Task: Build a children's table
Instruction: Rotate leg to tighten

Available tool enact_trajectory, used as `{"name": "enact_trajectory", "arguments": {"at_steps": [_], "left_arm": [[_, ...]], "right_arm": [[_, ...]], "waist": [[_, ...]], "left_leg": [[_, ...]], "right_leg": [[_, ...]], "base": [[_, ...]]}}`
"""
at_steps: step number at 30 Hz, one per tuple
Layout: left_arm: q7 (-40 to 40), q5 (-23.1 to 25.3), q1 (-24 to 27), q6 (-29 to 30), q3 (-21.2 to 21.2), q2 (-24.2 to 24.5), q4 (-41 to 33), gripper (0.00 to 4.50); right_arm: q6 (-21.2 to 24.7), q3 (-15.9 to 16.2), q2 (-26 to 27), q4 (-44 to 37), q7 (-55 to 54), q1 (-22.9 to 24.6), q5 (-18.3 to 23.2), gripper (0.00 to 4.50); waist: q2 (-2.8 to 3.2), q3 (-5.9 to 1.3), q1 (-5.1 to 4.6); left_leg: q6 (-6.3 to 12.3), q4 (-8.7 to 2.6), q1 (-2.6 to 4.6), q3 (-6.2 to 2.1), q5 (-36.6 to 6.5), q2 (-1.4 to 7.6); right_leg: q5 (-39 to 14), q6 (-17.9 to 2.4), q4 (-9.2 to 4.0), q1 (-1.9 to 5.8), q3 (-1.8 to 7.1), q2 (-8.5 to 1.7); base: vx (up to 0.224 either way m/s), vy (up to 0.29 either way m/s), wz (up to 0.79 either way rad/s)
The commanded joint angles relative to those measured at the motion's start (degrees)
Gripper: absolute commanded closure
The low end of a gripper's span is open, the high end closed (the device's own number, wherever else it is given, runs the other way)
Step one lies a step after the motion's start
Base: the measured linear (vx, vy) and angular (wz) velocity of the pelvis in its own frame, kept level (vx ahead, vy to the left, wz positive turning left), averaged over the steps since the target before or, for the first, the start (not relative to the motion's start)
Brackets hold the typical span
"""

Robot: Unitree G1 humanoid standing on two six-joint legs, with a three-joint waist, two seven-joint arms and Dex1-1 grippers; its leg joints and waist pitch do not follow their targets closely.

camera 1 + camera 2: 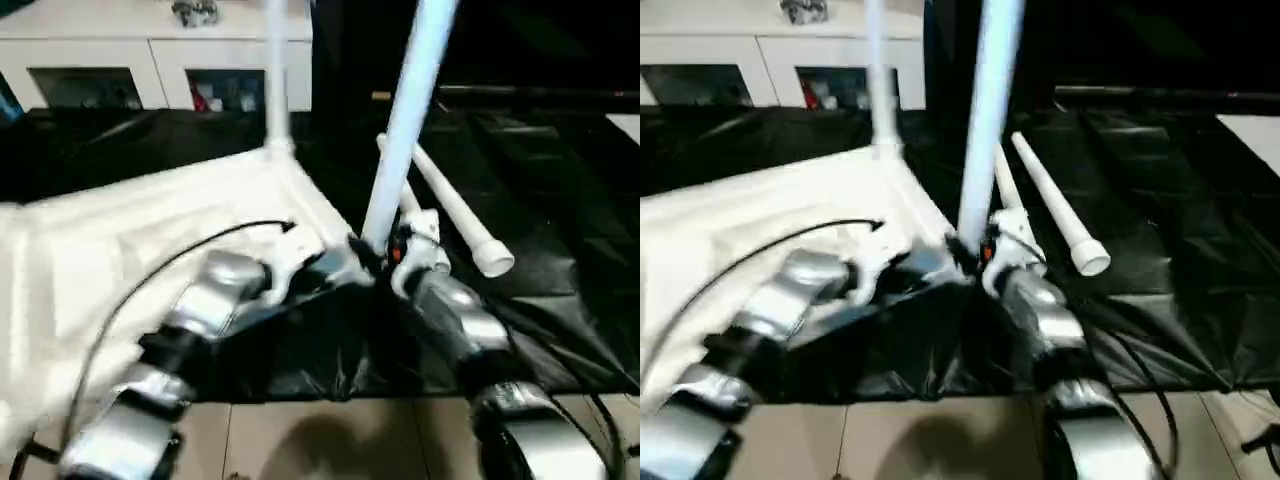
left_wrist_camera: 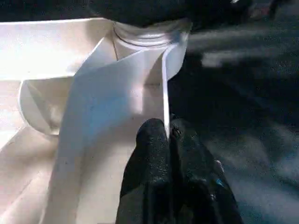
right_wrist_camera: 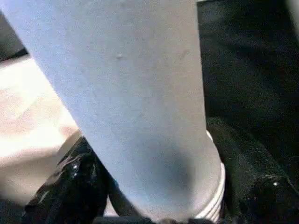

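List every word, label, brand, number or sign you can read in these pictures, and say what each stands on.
None can be read. The tabletop, the legs and the black sheet show no print. Items in the cabinet are too blurred to show any lettering.

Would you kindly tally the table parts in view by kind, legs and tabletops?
Tabletop: 1
Legs: 4, namely the far corner leg standing, the held leg in the right gripper, and two loose legs lying on the black sheet.
Total: 5 parts
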Motion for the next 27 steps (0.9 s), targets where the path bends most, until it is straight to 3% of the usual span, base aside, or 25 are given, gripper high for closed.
{"name": "enact_trajectory", "arguments": {"at_steps": [1, 2, 4, 13, 14, 19, 21, 23, 24, 27], "left_arm": [[0.81, -0.82, -1.79, 0.07, -0.71, -2.62, -1.58, 4.50], [1.23, -0.53, -1.45, 0.39, -1.04, -3.32, -2.05, 4.50], [1.34, -0.40, -1.25, 0.45, -1.23, -3.61, -2.32, 4.50], [1.07, -0.26, 0.16, 0.47, -1.53, -2.84, -4.21, 4.50], [0.72, -0.38, 0.31, 0.22, -1.61, -2.56, -4.38, 4.50], [-0.96, -0.66, 0.72, -1.10, -1.76, -1.26, -4.53, 4.50], [-2.46, -0.54, 0.89, -2.15, -1.85, -0.42, -4.56, 4.50], [-4.27, -0.62, 0.98, -3.23, -2.05, 0.30, -4.49, 4.50], [-5.11, -0.64, 0.94, -3.85, -2.22, 0.70, -4.33, 4.50], [-7.01, -0.69, 0.84, -5.17, -2.64, 1.68, -4.00, 4.50]], "right_arm": [[2.83, -0.71, 2.24, 7.19, -4.13, 1.52, 1.27, 1.78], [2.41, -1.64, 3.29, 8.25, -5.01, 0.43, 1.99, 1.78], [2.27, -2.10, 3.95, 8.83, -5.25, -0.27, 2.28, 1.78], [-1.48, -2.85, 6.25, 12.54, -6.76, -3.67, 0.25, 1.78], [-1.99, -3.01, 6.19, 12.62, -6.85, -3.83, 0.27, 1.43], [-3.70, -4.28, 5.20, 11.81, -4.87, -4.74, 1.32, 0.98], [-5.32, -4.20, 4.18, 10.52, -2.53, -5.10, 0.96, 0.89], [-5.62, -4.50, 3.07, 7.60, 2.07, -4.56, 1.85, 0.89], [-5.08, -4.12, 2.20, 5.70, 4.56, -3.88, 2.12, 0.89], [-3.68, -2.32, -0.21, 1.28, 10.45, -1.92, 2.00, 0.89]], "waist": [[0.26, -2.79, 0.52], [-0.03, -2.80, 0.61], [0.23, -2.77, 0.59], [-0.13, -2.47, 0.01], [-0.20, -2.42, -0.08], [-0.27, -2.61, -0.13], [-0.26, -3.14, 0.13], [-0.41, -3.69, 0.18], [-0.44, -3.77, 0.10], [-0.53, -4.04, 0.48]], "left_leg": [[1.48, -4.10, -0.59, -0.16, -6.50, 1.66], [1.95, -4.12, -0.74, -0.12, -6.02, 1.61], [2.09, -4.23, -0.70, -0.19, -6.26, 1.69], [1.04, -4.73, -0.55, -0.29, -10.54, 1.86], [1.08, -4.73, -0.63, -0.27, -10.57, 1.80], [1.73, -4.63, -0.55, -0.12, -8.91, 1.82], [2.42, -4.21, -0.70, 0.00, -4.98, 1.79], [4.78, -3.63, -1.14, 0.01, 1.82, 1.66], [6.36, -3.33, -1.20, 0.09, 3.23, 1.52], [9.69, -2.92, -1.01, 0.05, 5.51, 1.59]], "right_leg": [[-6.88, -11.11, -5.58, 2.57, 3.97, -5.54], [-5.76, -10.94, -5.55, 2.71, 3.92, -5.50], [-5.34, -10.87, -5.48, 2.63, 3.87, -5.51], [-9.91, -10.38, -6.00, 2.30, 4.00, -5.71], [-10.44, -10.18, -6.11, 2.31, 4.00, -5.71], [-7.87, -10.44, -5.96, 2.32, 4.10, -5.59], [-1.79, -11.41, -5.16, 2.64, 4.11, -5.53], [10.91, -13.08, -3.73, 2.95, 3.89, -5.10], [15.18, -13.76, -3.39, 2.97, 3.84, -5.07], [20.36, -14.64, -2.95, 3.06, 3.68, -5.03]], "base": [[0.000, 0.000, 0.00], [0.000, 0.000, 0.00], [0.000, 0.000, 0.00], [0.000, 0.000, 0.00], [0.000, 0.000, 0.00], [0.000, 0.000, 0.00], [0.000, 0.000, 0.00], [0.000, 0.000, 0.00], [0.000, 0.000, 0.00], [0.000, 0.000, 0.00]]}}
